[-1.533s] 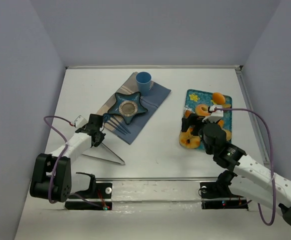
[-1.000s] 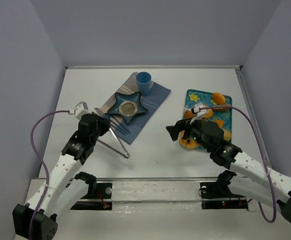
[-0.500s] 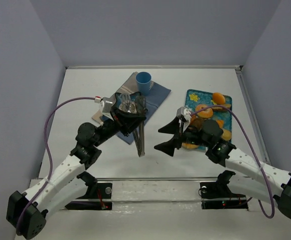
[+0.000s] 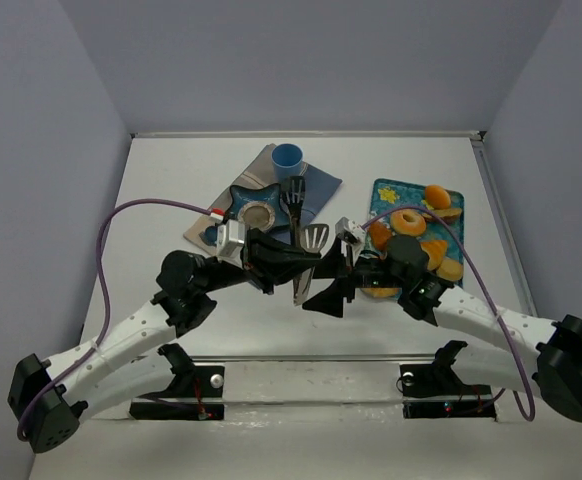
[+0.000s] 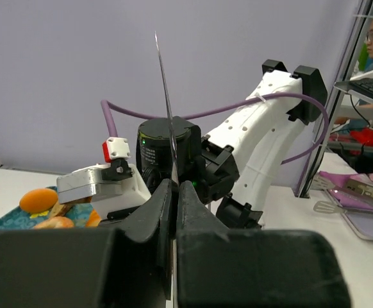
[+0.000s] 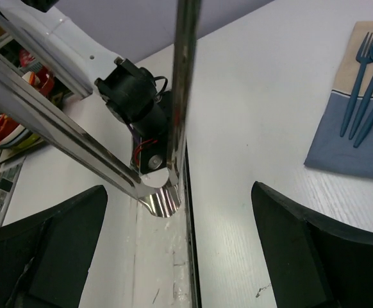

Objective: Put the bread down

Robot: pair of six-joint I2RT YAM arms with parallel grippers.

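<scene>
My left gripper [image 4: 287, 263] is shut on metal tongs [image 4: 304, 240] and holds them above the table's middle. In the left wrist view the fingers [image 5: 164, 205] pinch the tongs [image 5: 167, 109], seen edge-on. My right gripper [image 4: 324, 284] is open and empty, facing the tongs' hinge end. In the right wrist view that hinge end [image 6: 159, 200] hangs between my spread fingers [image 6: 314, 250]. Pastries lie on the patterned tray [image 4: 456, 228]. A small darker piece [image 4: 376, 236] at its near left may be the bread; the right arm partly covers it.
A blue cup [image 4: 288, 157] and a star-shaped plate [image 4: 239, 200] sit on a blue napkin [image 4: 321, 187] at the back centre. An orange ring donut [image 4: 407, 221] and an orange bun [image 4: 436, 196] are on the tray. A blue fork and spoon [image 6: 366, 83] lie on the napkin.
My left arm lifted the tongs off the table's left side and swung them right to the middle. My right gripper left the tray, moved left and faces the tongs.
</scene>
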